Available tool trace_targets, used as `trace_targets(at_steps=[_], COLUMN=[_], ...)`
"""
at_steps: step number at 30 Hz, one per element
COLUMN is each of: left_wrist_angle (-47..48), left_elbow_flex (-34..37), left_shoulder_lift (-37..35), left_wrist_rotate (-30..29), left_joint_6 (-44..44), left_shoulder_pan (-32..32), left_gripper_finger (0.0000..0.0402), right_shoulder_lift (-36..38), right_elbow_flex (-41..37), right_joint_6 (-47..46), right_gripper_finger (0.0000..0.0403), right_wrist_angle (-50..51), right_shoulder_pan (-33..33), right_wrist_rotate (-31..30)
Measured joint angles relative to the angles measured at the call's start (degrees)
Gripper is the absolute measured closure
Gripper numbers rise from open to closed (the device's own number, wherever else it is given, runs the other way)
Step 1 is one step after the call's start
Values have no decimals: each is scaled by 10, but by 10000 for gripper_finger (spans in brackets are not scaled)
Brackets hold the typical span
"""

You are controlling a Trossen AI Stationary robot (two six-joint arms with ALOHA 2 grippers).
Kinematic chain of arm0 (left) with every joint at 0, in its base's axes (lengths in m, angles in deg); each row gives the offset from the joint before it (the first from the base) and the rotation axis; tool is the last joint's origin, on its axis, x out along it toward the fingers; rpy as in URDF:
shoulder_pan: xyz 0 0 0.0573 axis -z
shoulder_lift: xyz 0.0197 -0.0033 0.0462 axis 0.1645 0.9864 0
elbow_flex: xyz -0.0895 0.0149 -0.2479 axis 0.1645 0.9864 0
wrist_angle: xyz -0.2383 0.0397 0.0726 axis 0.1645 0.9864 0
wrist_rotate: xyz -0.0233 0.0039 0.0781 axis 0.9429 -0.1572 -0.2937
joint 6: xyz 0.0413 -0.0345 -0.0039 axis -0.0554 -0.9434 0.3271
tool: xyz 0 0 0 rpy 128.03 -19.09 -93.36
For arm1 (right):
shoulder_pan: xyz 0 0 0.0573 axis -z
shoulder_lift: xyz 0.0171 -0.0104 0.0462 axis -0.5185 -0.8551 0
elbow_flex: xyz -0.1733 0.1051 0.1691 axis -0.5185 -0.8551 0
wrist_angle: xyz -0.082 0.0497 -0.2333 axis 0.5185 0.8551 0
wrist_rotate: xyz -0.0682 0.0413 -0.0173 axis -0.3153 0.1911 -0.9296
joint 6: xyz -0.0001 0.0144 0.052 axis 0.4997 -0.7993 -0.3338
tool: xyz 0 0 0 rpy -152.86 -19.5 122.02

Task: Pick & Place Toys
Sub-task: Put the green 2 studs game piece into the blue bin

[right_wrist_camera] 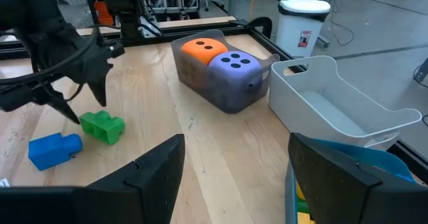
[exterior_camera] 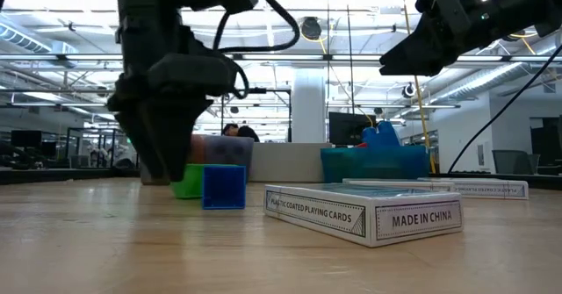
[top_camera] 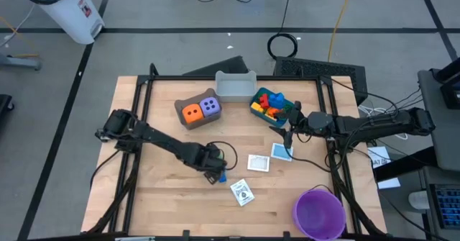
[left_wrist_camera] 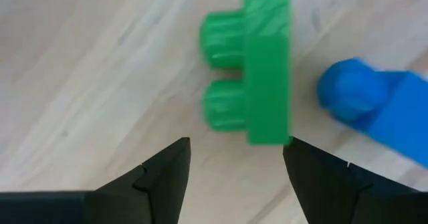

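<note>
The wooden table [top_camera: 165,191] carries a grey bin [top_camera: 236,85], a blue bin [top_camera: 277,112] heaped with bricks and a brown bin [top_camera: 188,119] holding the orange die [top_camera: 192,113] and purple die [top_camera: 210,106] side by side. The left gripper [left_wrist_camera: 235,158] hangs low, its 2 fingers spread just above a green brick [left_wrist_camera: 251,67] lying on the wood, a blue brick [left_wrist_camera: 378,114] just beside it — neither is gripped. The right gripper [right_wrist_camera: 234,158], fingers also spread and holding nothing, hovers near the blue bin, with 3 card packs [top_camera: 243,192] flat on the table nearby.
</note>
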Motion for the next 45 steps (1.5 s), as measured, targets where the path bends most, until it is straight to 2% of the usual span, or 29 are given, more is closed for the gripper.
trace_targets(at_steps=[18,21,26,34,36,39,42,45], left_wrist_angle=[-52,-48,-48,-45,-56,-92,-160,-253], left_elbow_flex=[-1,-1,-1,-1,-1,-1,-1,-1], left_shoulder_lift=[9,9,9,-19,-36,-61,-77,-79], left_wrist_rotate=[-17,-12,-11,-44,-64,-121,-179,-193], left_joint_6=[67,71,64,109,121,155,226,316], left_shoulder_pan=[-24,-24,-24,-46,-54,-64,-74,-85], left_gripper_finger=[164,195,269,384,389,376,375,390], right_shoulder_lift=[0,0,0,0,0,0,-7,-27], right_elbow_flex=[0,0,0,0,0,0,0,0], right_joint_6=[0,0,0,0,-1,-19,-29,-21], right_gripper_finger=[145,145,145,145,145,145,145,145], right_wrist_angle=[0,0,0,0,-3,-8,-16,-36], right_shoulder_pan=[0,0,0,0,0,0,0,0], right_wrist_rotate=[0,0,0,0,1,1,3,33])
